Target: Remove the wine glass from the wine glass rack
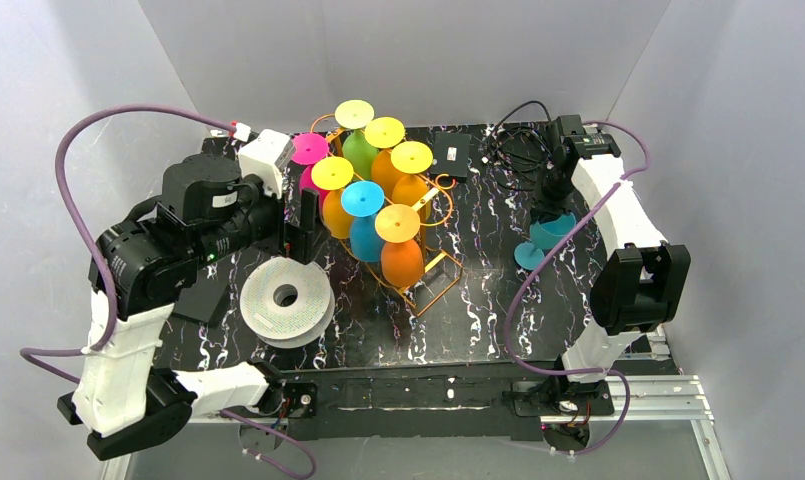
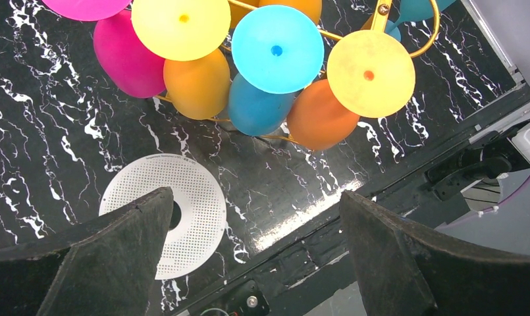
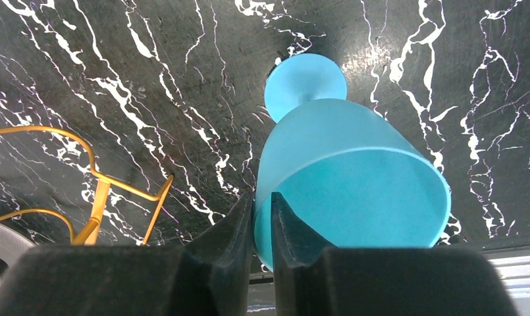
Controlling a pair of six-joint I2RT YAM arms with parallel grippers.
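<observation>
A black, white-veined marble counter (image 1: 478,310) fills the overhead view. At its upper centre stands the thin orange-gold wire rack (image 1: 440,272), and pink, green, orange and blue plastic wine glasses (image 1: 402,260) hang in it upside down, their flat yellow, pink and blue feet uppermost. Lower left of the rack lies a round white perforated spool (image 1: 263,305).

Well apart from the rack, at centre right of that view, a teal plastic wine glass (image 3: 341,164) stands with its foot on the counter. The right hand (image 3: 262,197) is at its rim: the two dark fingers are almost together, one on each side of the bowl's wall. Whether they press on it or merely flank it I cannot tell.

The left hand (image 2: 254,197) is spread wide above the spool and holds nothing.

Only the right wrist view shows the rim between the fingers. The left wrist view shows the hanging bowls from close up.
</observation>
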